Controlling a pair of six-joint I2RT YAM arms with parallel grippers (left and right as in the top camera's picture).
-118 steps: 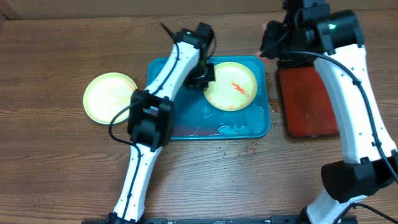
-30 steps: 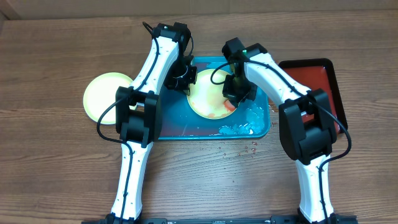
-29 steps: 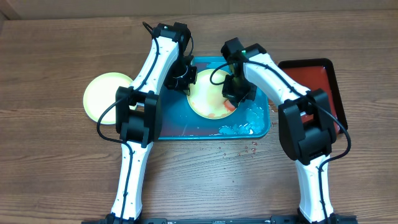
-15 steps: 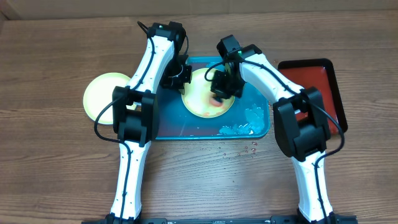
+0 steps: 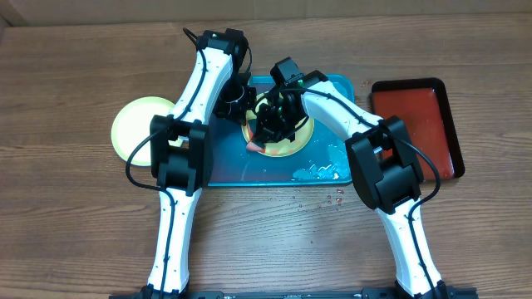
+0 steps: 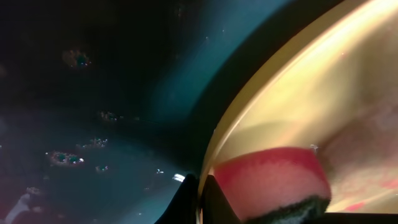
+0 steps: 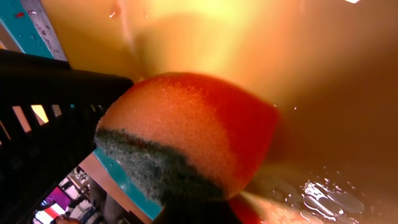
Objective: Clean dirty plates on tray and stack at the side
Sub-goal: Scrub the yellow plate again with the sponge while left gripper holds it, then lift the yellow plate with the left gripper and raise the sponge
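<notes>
Reaching far over the turquoise tray (image 5: 223, 166), the left arm stretches out straight, and the left gripper (image 5: 238, 98) is clamped on the far-left rim of the yellow-green plate (image 5: 291, 148), which lies in the tray's far half. The right arm folds in from the right, and the right gripper (image 5: 270, 124) pinches a pink-and-green sponge (image 7: 186, 143) against the plate's left part. A second earlier the sponge was on the plate's right side; the plate has shifted left. A second plate (image 5: 137, 129) sits on the table left of the tray.
</notes>
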